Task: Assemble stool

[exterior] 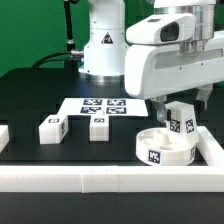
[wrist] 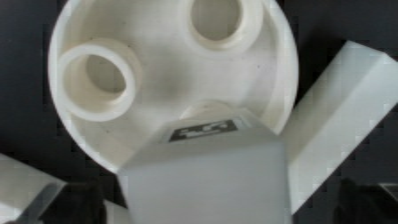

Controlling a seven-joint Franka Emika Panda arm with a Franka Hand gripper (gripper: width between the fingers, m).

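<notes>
The round white seat (exterior: 163, 148) lies at the front of the exterior view's right, tag on its side wall. In the wrist view the seat (wrist: 169, 75) shows two round holes. My gripper (exterior: 180, 108) is open around one white block leg (exterior: 181, 123), which stands upright in the seat's far side. In the wrist view this leg (wrist: 205, 170) fills the space between the jaws of the gripper (wrist: 205, 205), its tagged end toward the seat; the fingertips show at the lower left and right. Two more legs (exterior: 52, 128) (exterior: 98, 126) lie on the black table at the exterior view's left.
The marker board (exterior: 105, 105) lies flat behind the two loose legs. White border rails run along the front (exterior: 100, 176) and right (exterior: 212, 150); the right rail also shows in the wrist view (wrist: 338, 110). The robot base (exterior: 103, 45) stands at the back.
</notes>
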